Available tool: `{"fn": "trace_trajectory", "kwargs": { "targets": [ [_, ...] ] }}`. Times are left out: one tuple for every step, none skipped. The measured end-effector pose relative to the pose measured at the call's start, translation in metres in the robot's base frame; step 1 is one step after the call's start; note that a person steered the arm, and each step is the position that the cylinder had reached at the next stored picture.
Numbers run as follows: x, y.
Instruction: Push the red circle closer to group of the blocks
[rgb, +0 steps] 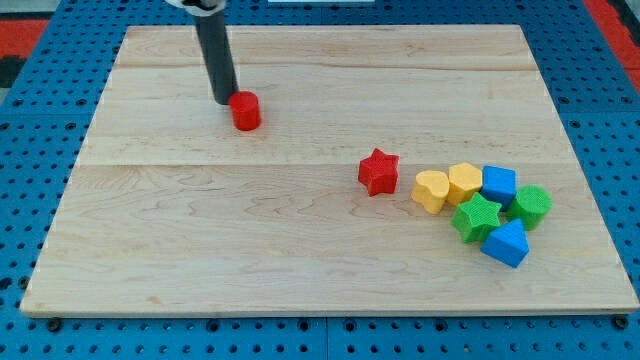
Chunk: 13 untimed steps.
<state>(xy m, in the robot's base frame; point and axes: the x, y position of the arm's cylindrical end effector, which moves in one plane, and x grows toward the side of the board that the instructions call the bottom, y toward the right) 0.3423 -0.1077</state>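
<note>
The red circle (246, 110) is a small red cylinder at the upper left of the wooden board (200, 230). My tip (224, 101) stands just to its left, touching or nearly touching it. The group of blocks lies at the view's right: a yellow heart (431, 190), a yellow block (464, 182), a blue block (498, 185), a green star (476, 217), a green block (531, 205) and a second blue block (505, 244). A red star (378, 171) sits alone a little left of the group.
The board lies on a blue pegboard table (40, 120). The dark rod (214, 55) comes down from the view's top.
</note>
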Motion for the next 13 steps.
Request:
{"fn": "trace_trajectory", "kwargs": {
  "targets": [
    [0.017,0.037],
    [0.037,0.065],
    [0.043,0.065],
    [0.049,0.059],
    [0.051,0.036],
    [0.055,0.03],
    [0.073,0.046],
    [0.092,0.058],
    [0.098,0.076],
    [0.103,0.104],
    [0.114,0.138],
    [0.116,0.166],
    [0.116,0.178]
  ]
}}
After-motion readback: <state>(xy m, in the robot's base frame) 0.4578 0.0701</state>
